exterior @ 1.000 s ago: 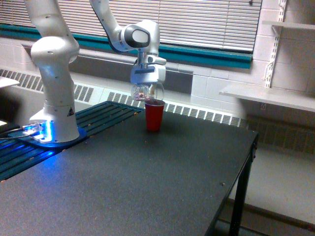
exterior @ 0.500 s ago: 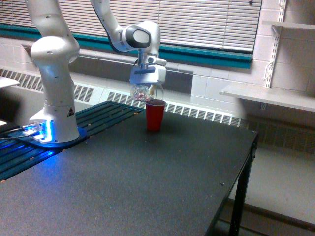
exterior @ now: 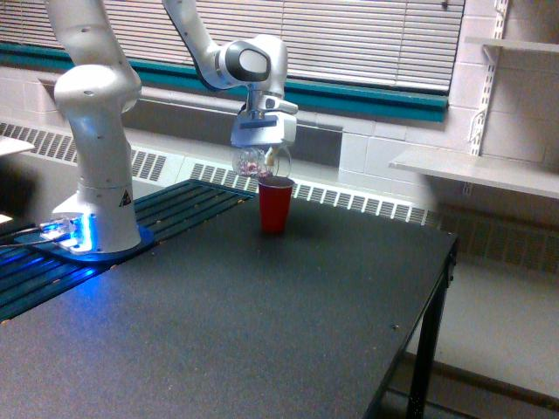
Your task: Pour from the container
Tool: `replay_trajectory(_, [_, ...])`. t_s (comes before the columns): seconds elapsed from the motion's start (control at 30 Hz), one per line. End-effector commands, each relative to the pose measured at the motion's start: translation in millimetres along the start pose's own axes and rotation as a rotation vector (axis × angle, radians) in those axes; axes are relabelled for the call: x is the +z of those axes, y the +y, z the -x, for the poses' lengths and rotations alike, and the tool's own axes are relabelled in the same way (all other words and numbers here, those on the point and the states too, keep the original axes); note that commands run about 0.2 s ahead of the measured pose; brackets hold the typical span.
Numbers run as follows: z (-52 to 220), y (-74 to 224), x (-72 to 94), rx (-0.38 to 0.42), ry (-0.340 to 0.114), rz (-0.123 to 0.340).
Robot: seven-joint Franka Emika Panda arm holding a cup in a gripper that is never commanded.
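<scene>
While the end effector (exterior: 258, 155) grips the clear cup (exterior: 254, 162), tilted, just above the red cup (exterior: 273, 206).

1. The white robot arm (exterior: 96, 131) runs out of the exterior view's top edge, its upper links unseen.
2. The gripper (exterior: 260, 161) clasps the small clear plastic cup (exterior: 259, 163), but its fingertips are too blurred to make out.
3. The pinkish-red bits inside the cup show only as a smudge; no count is possible.
4. The inside of the opaque red plastic cup (exterior: 274, 206) cannot be seen.
5. The dark speckled table (exterior: 262, 323) is cut off at the bottom edge.
</scene>
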State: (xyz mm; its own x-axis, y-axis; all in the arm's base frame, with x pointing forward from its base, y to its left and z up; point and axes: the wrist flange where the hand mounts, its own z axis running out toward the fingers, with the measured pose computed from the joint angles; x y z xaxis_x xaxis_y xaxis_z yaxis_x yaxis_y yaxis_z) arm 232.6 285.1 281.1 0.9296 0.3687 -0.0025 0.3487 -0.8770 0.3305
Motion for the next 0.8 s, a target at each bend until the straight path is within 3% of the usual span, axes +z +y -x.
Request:
replay_trajectory(0.03, [-0.6,-0.6,-4.1,-0.035,-0.004,0.015])
replay_trajectory(0.8, [-0.8,-1.9,-6.0,-0.059,-0.049,0.040])
